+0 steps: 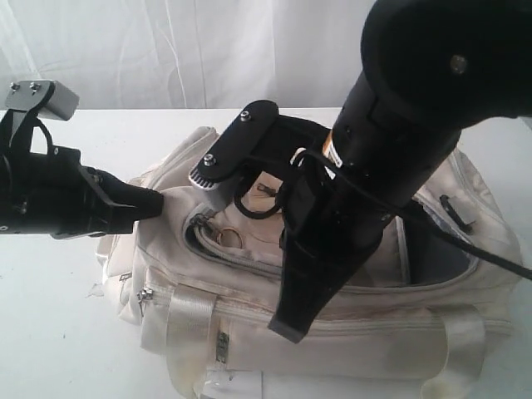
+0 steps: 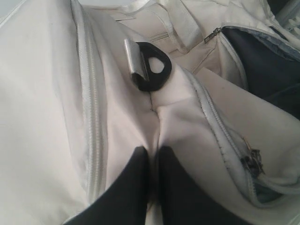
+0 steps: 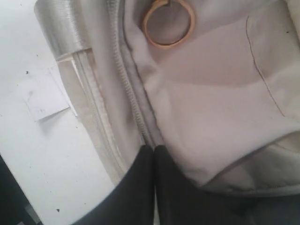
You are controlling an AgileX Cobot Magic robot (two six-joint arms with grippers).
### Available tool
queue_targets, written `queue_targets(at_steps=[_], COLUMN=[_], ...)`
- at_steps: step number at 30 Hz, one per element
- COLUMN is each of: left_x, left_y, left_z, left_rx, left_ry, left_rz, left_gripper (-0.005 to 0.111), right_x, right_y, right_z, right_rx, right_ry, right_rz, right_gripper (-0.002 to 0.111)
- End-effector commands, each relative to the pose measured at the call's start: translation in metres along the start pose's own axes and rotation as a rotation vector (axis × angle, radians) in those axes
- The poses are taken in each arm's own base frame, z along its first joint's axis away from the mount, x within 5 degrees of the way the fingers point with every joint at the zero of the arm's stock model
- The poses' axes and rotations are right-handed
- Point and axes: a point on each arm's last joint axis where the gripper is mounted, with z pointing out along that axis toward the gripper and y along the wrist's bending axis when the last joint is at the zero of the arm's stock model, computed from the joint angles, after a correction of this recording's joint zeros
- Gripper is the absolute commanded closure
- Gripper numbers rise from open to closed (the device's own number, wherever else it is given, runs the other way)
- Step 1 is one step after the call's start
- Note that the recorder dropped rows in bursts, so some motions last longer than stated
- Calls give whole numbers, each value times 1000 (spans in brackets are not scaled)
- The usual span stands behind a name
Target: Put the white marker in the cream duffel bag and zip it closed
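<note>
The cream duffel bag [image 1: 249, 332] lies on the white table, its main zip open over the dark lining [image 1: 432, 249]. At the bag's left end my left gripper [image 1: 156, 202] is shut on a pinched fold of cream fabric [image 2: 154, 117], just short of a black clip [image 2: 151, 70]. My right gripper [image 1: 289, 326] reaches down over the bag's front. Its fingers are shut together with the tips on the grey zip track [image 3: 133, 93]; no pull shows between them. The white marker is out of view.
A gold ring [image 3: 168, 21] hangs near the zip's left end [image 1: 230, 238]. A shiny webbing strap [image 1: 187, 332] wraps the front. A white paper slip [image 3: 44, 98] lies on the table [image 1: 50, 332] beside the bag. A white curtain closes the back.
</note>
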Motion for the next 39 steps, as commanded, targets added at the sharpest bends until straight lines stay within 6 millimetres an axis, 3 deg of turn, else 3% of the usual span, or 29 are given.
queue_targets(at_steps=[1, 4, 8, 11, 26, 30, 39], left_x=[-2, -1, 0, 0, 0, 0, -1], left_y=[0, -1, -2, -2, -2, -2, -1], left_z=[0, 0, 0, 0, 0, 0, 0], left_rx=[2, 14, 30, 30, 26, 21, 14], left_ry=[-12, -7, 1, 1, 1, 2, 0], left_rz=[-19, -19, -15, -15, -8, 16, 15], left_gripper=[107, 107, 107, 107, 107, 107, 107], right_x=[-7, -20, -28, -27, -17, -13, -17], right_y=[0, -5, -13, -18, -12, -3, 0], right_z=[-6, -8, -10, -9, 30, 38, 50], right_rx=[6, 56, 100, 107, 64, -19, -65], right_ry=[-80, -232, -336, -350, -297, -296, -321], right_rz=[12, 14, 61, 79, 87, 127, 133], right_gripper=[108, 106, 85, 77, 76, 52, 52])
